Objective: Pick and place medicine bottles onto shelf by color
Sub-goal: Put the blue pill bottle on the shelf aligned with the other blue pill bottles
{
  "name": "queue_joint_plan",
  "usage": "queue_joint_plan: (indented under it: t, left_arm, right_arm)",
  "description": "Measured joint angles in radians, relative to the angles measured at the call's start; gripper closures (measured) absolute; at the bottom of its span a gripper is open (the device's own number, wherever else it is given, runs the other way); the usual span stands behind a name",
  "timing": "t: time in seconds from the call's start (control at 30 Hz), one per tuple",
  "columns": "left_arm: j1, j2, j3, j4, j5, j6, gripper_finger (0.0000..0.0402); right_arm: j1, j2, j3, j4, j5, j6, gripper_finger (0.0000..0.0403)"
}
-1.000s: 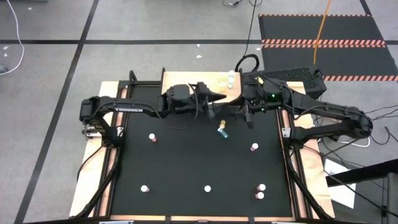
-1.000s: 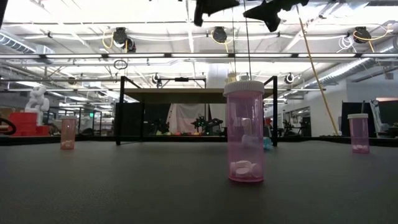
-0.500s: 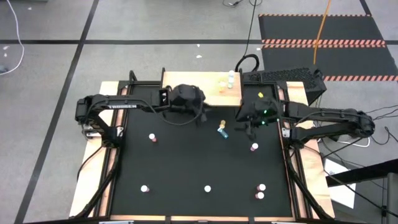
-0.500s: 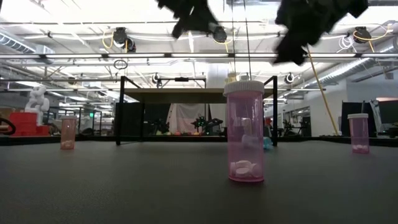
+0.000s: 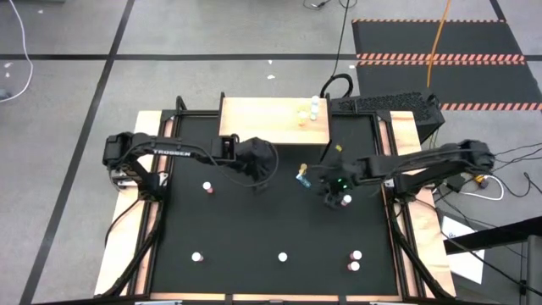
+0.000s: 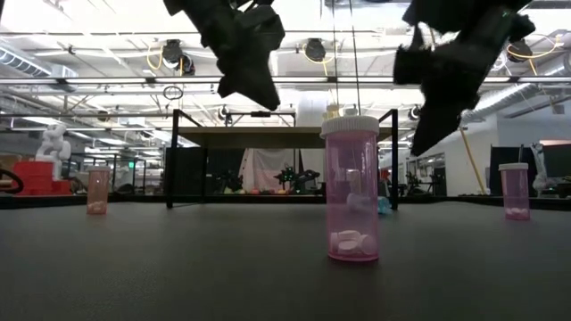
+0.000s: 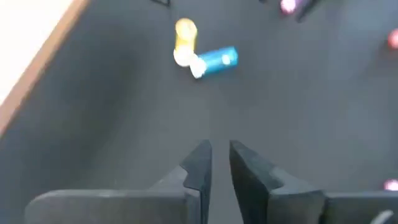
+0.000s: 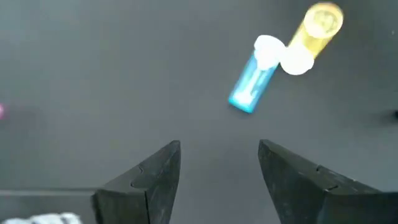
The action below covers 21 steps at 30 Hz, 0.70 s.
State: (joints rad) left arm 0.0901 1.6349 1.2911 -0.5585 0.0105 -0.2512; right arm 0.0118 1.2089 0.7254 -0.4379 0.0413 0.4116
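A blue bottle [image 5: 304, 179] and a yellow bottle [image 5: 302, 168] lie on their sides on the black mat, cap to cap. My right gripper [image 5: 326, 188] hovers open just right of them; its wrist view shows the blue bottle [image 8: 252, 84] and the yellow bottle [image 8: 314, 34] ahead of its fingers. My left gripper [image 5: 259, 174] hovers left of them, slightly open and holding nothing [image 7: 219, 158]. Several pink bottles stand upright on the mat, one [image 5: 346, 201] close by my right gripper. The shelf [image 5: 262, 119] at the far edge carries a few bottles [image 5: 309, 112].
Pink bottles stand at the mat's left [image 5: 207, 187], near left [image 5: 196, 256], near middle [image 5: 282, 257] and near right [image 5: 355, 260]. The low view has one pink bottle [image 6: 351, 189] close to the camera. Pink bottles stand between the two grippers and the near edge.
Both grippers have come away from the shelf toward the near edge and sunk toward the mat, tipping to point more steeply down. The left one has also shifted left, the right one toward the lying blue and yellow bottles. No bottle has moved.
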Motion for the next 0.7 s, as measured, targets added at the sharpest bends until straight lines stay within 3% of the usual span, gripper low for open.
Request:
queue_joint_plan:
  t: [0.13, 0.4, 0.7]
  left_arm:
    - [-0.017, -0.001, 0.0, -0.065, 0.001, 0.066, 0.0365]
    - [-0.021, -0.001, 0.0, -0.156, 0.017, 0.16, 0.0389]
    - [-0.033, -0.001, 0.0, -0.17, 0.018, 0.161, 0.0395]
  right_arm:
    - [0.004, 0.124, -0.001, 0.061, 0.062, -0.003, 0.0193]
    - [0.002, 0.237, 0.001, 0.27, 0.098, 0.054, 0.0193]
    - [-0.039, 0.35, 0.0, 0.299, 0.119, 0.05, 0.0198]
